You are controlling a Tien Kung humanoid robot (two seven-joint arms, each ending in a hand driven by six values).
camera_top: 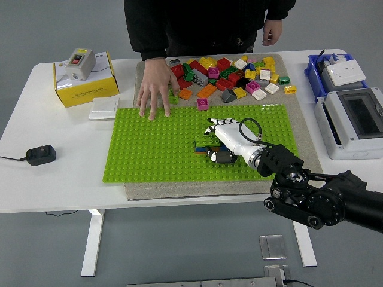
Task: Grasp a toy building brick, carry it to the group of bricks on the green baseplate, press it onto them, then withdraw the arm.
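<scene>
On the green baseplate (155,149), right of its middle, sits a small stack of bricks (205,144) — green studded top, with blue and orange edges showing beneath. The right hand (230,140), white-shelled with black joints, lies over the stack's right side, fingers curled down against it; whether it grips a brick I cannot tell. A person's hand (155,89) presses flat on the baseplate's far edge, beside the loose brick pile (230,75).

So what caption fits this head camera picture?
Robot's right hand presses on stacked bricks on green baseplate; a person's hand steadies it.
</scene>
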